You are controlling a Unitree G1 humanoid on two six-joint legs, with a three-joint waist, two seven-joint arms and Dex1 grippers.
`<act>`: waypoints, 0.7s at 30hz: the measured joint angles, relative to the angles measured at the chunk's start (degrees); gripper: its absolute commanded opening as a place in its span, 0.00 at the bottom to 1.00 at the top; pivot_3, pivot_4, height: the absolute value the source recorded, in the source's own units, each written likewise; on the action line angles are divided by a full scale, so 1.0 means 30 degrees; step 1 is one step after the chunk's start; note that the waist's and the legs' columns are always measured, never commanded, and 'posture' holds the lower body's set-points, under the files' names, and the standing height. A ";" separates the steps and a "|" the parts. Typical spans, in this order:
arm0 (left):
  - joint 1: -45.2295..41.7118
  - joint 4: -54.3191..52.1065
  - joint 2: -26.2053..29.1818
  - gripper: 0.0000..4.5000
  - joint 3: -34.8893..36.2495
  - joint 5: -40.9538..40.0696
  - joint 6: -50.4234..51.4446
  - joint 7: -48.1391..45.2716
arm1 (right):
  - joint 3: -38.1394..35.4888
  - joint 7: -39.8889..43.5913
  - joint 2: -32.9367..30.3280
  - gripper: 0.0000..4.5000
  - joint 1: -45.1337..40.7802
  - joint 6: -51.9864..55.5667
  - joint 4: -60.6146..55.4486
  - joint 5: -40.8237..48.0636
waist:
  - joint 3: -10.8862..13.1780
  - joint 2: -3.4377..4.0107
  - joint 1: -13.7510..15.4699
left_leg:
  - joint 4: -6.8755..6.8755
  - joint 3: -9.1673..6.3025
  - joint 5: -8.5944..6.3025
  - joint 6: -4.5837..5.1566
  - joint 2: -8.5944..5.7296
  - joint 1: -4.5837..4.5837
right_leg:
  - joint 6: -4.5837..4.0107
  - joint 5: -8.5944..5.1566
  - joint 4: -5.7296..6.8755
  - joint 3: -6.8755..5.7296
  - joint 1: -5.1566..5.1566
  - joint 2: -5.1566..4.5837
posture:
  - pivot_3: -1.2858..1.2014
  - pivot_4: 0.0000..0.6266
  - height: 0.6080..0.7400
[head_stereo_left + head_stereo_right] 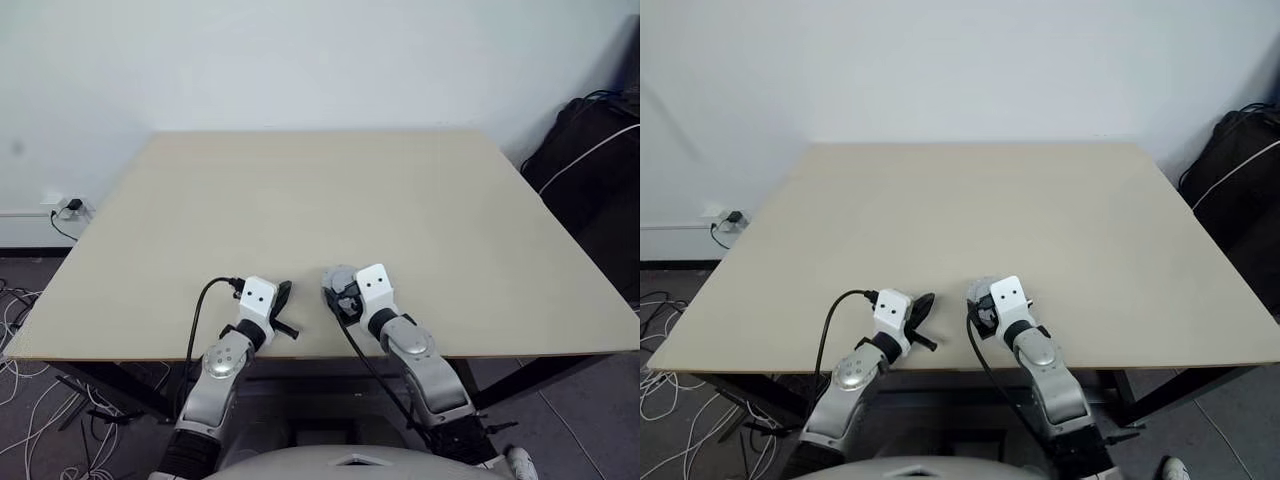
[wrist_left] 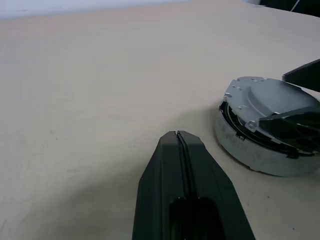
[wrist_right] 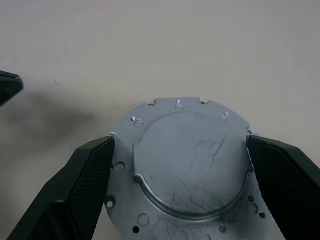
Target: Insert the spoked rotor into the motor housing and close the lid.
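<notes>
Head views, left and right eye. Counter: beige top, standing against a white wall. Left gripper: near the counter's front edge, black fingers pressed together, nothing between them. Right gripper: just beside the left one, over a small round silver-grey piece, the motor housing with the lid on it, which lies on the counter near the front edge. Black bag: on the floor past the counter's right side. Wall socket with a plug, and loose white cables on the floor at the left.

Left wrist view. Left gripper: two black fingers closed flat against each other, a thin seam between them, empty, the tip just above the counter. Motor housing with the lid on it: round silver-grey metal assembly resting on the counter just beside the fingertip, apart from it; a flat top plate with small holes over a dark slot and a shiny cylindrical wall. A black finger of the right gripper lies against its far side.

Right wrist view. Right gripper: jaws spread wide, one ribbed black finger at each side of the lid; both sit at its rim, but whether they press on it cannot be told. The lid shows a round scratched plate with a raised central panel and small perimeter holes. Spoked rotor: hidden under the lid, if there at all; cannot tell.
</notes>
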 measured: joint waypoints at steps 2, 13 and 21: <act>0.0046 0.0000 0.0005 0.00 0.0003 0.0000 -0.0006 -0.0068 | -0.0070 0.0049 -0.0004 0.99 -0.0211 -0.0065 0.0397 0.0022 | 0.0000 0.0000 -0.0001 | 0.0000 0.0000 0.0000 0.0000 0.0001 0.0001 | 0.0000 0.0000 0.0002 -0.0001 0.0001 0.0001 | 0.52 0.00 1.00; 0.0102 0.0000 0.0005 0.00 0.0003 0.0000 -0.0006 -0.0184 | -0.0617 0.0180 0.0003 0.71 -0.0717 -0.0644 0.1554 0.0342 | -0.0033 -0.0003 0.0003 | 0.0008 0.0000 0.0002 0.0000 0.0000 0.0011 | 0.0000 0.0002 0.0007 0.0001 0.0015 0.0001 | 0.52 0.00 1.00; 0.0098 0.0000 -0.0002 0.00 -0.0016 0.0001 0.0007 -0.0215 | -0.0639 0.0259 -0.0138 0.71 -0.0583 -0.0225 0.1251 0.0404 | -0.0063 0.0008 0.0038 | 0.0010 -0.0001 0.0001 0.0002 -0.0004 0.0010 | 0.0000 0.0002 0.0005 0.0000 0.0019 -0.0001 | 0.52 0.00 1.00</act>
